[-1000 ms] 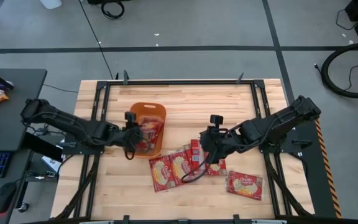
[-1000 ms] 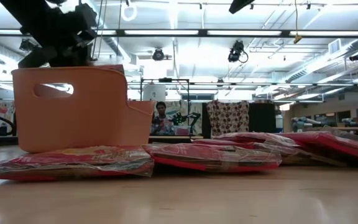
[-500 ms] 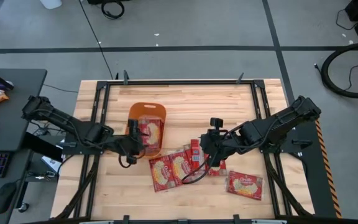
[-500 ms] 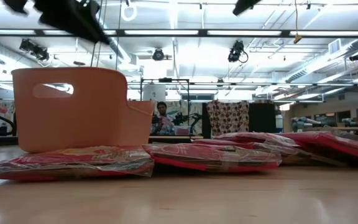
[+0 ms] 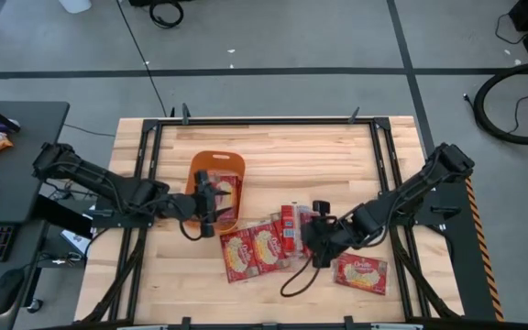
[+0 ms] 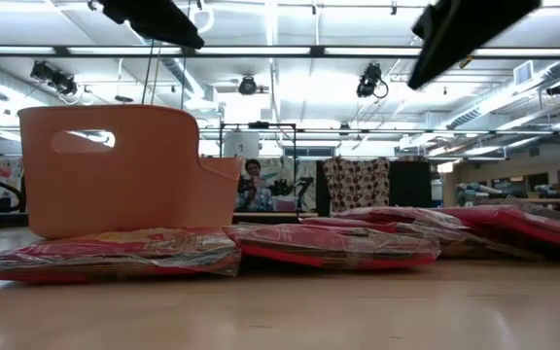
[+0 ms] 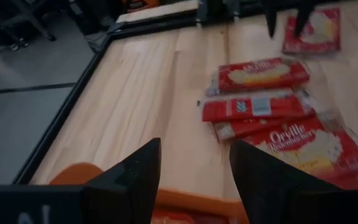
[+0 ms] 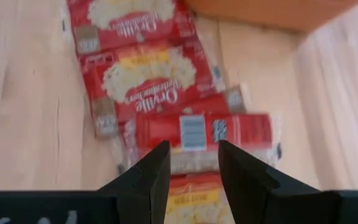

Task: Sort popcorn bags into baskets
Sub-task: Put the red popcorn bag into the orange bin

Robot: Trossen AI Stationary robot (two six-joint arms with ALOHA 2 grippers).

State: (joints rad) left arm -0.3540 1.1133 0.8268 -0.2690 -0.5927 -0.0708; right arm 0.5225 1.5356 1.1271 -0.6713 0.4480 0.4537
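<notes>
The popcorn bags lay in two places. Several sat inside the orange basket (image 5: 216, 170), left of the table's middle, one red packet (image 5: 225, 194) showing face-up there. The rest formed an overlapping cluster on the wood just right of the basket's near end: two face-up bags (image 5: 250, 249) side by side, a narrower one (image 5: 288, 225) showing its barcode side, and a lone bag (image 5: 362, 272) apart to the right.

The left gripper (image 5: 206, 194) hovered over the basket's near half, its two dark fingers (image 7: 132, 180) spread apart with nothing between them. The right gripper (image 5: 315, 234) hung above the right edge of the cluster, its fingers (image 8: 149, 174) parted a moderate way and empty, the barcode bag (image 8: 202, 132) lying beyond their tips.

The bags were flat, glossy and crinkled, red with cream popcorn pictures. The basket was smooth plastic with rounded corners and a slot handle (image 6: 83, 141). The table (image 5: 337, 151) was pale wooden planking in a black metal frame.
</notes>
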